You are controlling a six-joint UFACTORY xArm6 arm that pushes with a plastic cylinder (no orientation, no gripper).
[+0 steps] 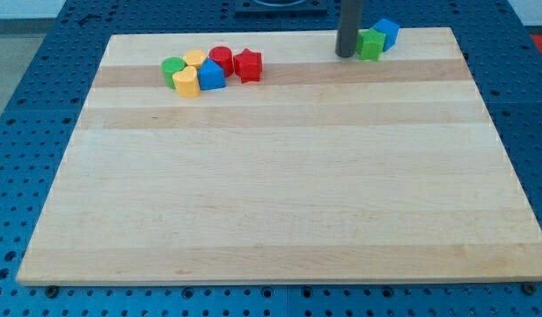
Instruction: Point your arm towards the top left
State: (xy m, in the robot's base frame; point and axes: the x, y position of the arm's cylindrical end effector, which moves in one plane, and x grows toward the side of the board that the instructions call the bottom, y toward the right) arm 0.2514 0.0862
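My tip (345,55) just beside green block (370,44)

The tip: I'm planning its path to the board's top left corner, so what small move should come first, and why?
Probably slide my tip toward the view's left along the top edge. It sits at the view's top right, just left of the green block, and the block cluster around the red cylinder lies lower, leaving the edge strip passable.
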